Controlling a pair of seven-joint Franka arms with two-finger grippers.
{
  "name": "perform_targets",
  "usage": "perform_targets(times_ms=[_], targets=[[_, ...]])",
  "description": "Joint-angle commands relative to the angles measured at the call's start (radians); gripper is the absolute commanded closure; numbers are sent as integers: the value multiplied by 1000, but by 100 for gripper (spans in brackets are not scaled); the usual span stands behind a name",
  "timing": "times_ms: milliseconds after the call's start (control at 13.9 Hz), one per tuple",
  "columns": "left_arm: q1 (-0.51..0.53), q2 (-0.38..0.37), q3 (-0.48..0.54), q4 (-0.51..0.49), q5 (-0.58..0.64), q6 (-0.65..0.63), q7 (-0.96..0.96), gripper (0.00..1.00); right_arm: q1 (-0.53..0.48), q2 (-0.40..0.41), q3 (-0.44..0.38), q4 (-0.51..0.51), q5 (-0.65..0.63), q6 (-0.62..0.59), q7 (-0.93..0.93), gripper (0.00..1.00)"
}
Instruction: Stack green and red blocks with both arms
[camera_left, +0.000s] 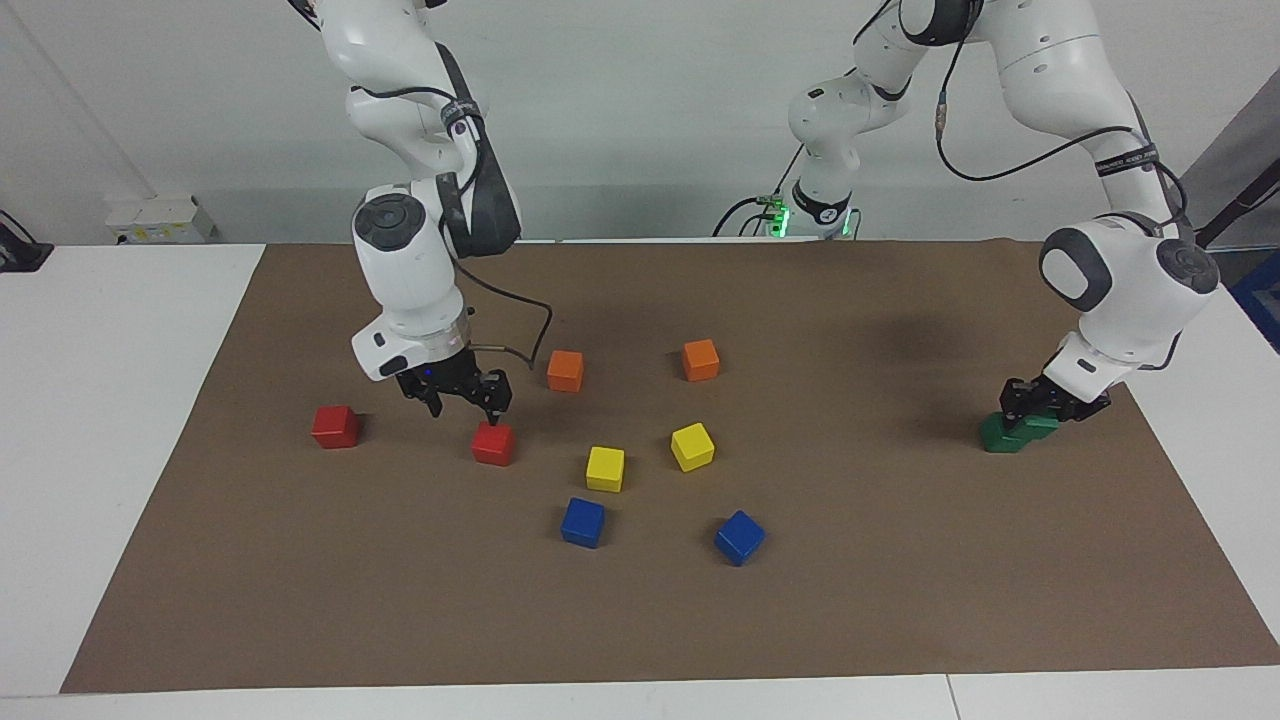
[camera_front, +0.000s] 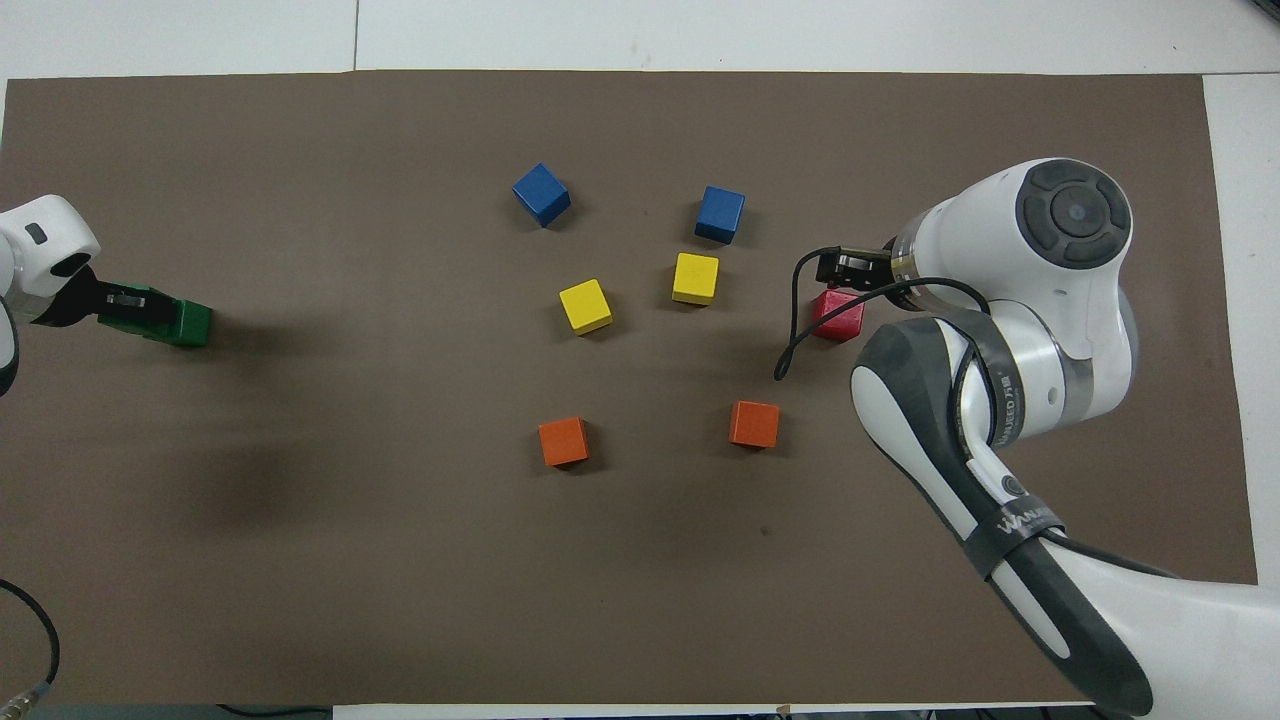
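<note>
The left end effector (camera_left: 1040, 405) is pinching a green block (camera_left: 1037, 424) over the other green block (camera_left: 998, 436). The right end effector (camera_left: 462, 398) (fingers spread) is hovering over a red block (camera_left: 493, 444) on the worktop (camera_left: 900, 600).

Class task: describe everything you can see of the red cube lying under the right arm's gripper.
The small matte red cube is one plain solid block with sharp edges. It sits flat on the brown mat, toward the right arm's end, beside a yellow cube. The right gripper hangs just above it, fingers open, apparently not touching. Nothing else touches it.
</note>
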Motion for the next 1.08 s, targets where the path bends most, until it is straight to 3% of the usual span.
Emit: perform_targets(times_ms=[0, 938, 1010], targets=[[0, -37, 2, -47, -27, 40, -1, 100, -2, 13, 1, -13, 16, 49, 12, 10], [-3, -50, 2, -96, -27, 94, 5, 100, 14, 79, 1, -118, 16, 221, 7, 11], [-5, -50, 2, -96, -27, 96, 8, 81, 13, 81, 1, -122, 16, 223, 4, 13]])
